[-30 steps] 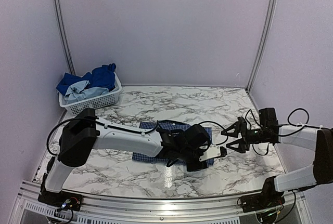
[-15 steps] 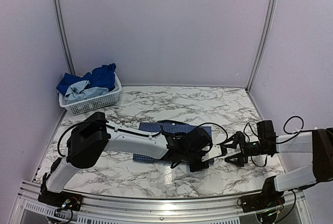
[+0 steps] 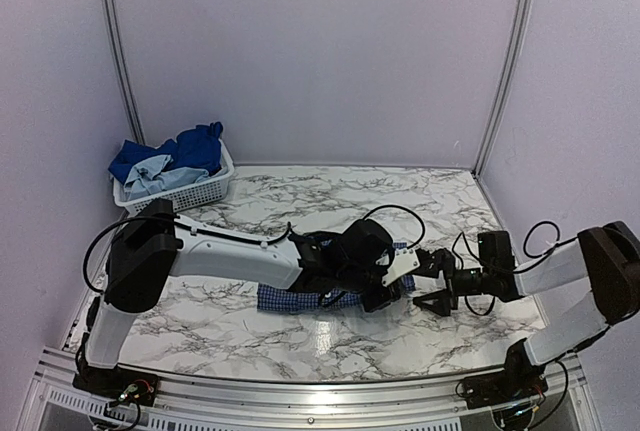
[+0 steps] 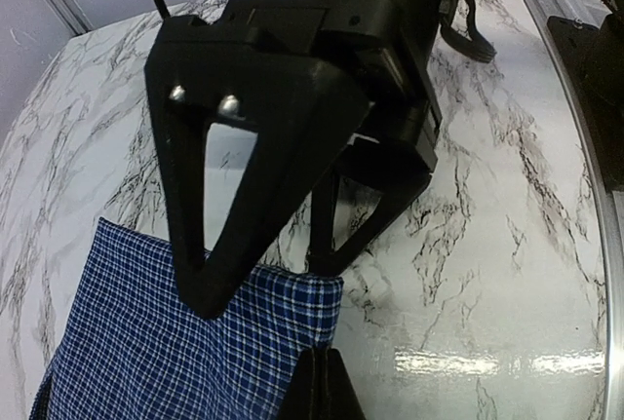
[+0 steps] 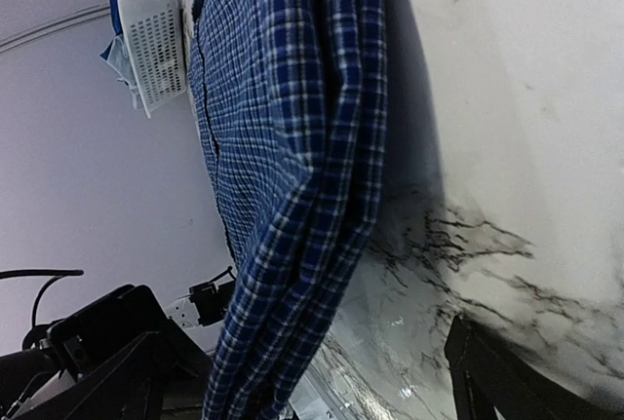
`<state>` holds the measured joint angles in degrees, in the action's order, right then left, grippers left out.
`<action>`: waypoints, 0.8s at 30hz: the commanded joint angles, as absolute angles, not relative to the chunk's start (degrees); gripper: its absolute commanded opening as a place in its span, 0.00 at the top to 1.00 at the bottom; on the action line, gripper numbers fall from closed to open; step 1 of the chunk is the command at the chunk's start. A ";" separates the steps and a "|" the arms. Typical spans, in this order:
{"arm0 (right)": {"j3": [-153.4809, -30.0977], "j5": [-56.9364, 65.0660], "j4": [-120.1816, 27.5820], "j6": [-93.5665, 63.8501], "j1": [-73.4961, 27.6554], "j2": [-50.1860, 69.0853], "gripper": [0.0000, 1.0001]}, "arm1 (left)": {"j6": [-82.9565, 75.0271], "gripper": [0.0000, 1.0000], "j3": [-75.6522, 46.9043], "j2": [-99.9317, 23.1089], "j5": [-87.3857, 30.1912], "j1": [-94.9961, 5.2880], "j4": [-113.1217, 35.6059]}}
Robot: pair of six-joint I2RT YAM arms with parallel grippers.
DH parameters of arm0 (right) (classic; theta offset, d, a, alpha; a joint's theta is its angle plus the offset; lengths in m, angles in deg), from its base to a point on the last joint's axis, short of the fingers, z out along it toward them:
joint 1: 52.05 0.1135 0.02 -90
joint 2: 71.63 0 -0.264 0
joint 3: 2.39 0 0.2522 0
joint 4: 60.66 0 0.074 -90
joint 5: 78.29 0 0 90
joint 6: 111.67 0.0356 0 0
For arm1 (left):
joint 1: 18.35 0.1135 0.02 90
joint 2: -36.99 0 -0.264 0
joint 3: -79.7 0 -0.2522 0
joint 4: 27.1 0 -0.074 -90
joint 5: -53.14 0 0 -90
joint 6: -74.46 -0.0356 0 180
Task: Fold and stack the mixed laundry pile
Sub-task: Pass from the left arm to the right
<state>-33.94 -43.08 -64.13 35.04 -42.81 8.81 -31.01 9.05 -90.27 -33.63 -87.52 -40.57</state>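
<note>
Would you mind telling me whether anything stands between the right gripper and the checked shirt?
Nothing visible does. The right gripper is open, its fingertips at the corner of the navy checked shirt lying on the marble table. The left gripper sits at the same edge, beside it, not between.

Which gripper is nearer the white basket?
Left. From the basket, the left gripper is at the checked shirt's right edge; the right gripper is just beyond it.

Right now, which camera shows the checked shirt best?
The right wrist view: the checked shirt fills much of it, folds clear. The left wrist view shows one corner; from the top, the left arm hides much.
</note>
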 commanded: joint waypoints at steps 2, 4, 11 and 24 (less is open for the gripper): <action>-37.03 -38.04 -75.83 44.45 -38.75 16.22 0.02 | -30.35 1.00 7.50 -87.27 -31.37 -87.61 -37.59; -38.36 -37.67 -79.45 47.41 -37.14 19.97 0.06 | -30.75 1.00 6.89 -86.69 -31.16 -87.66 -37.26; -42.74 -37.58 -85.94 52.60 -34.93 31.06 0.25 | -31.80 1.00 4.18 -84.58 -30.61 -87.70 -35.89; -48.59 -38.57 -77.72 48.07 -32.86 34.86 1.00 | -30.67 0.89 0.43 -81.36 -34.27 -87.55 -34.11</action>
<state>-45.76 -40.28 -89.37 53.39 -33.46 36.03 -31.40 1.35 -85.66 -32.17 -87.56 -36.30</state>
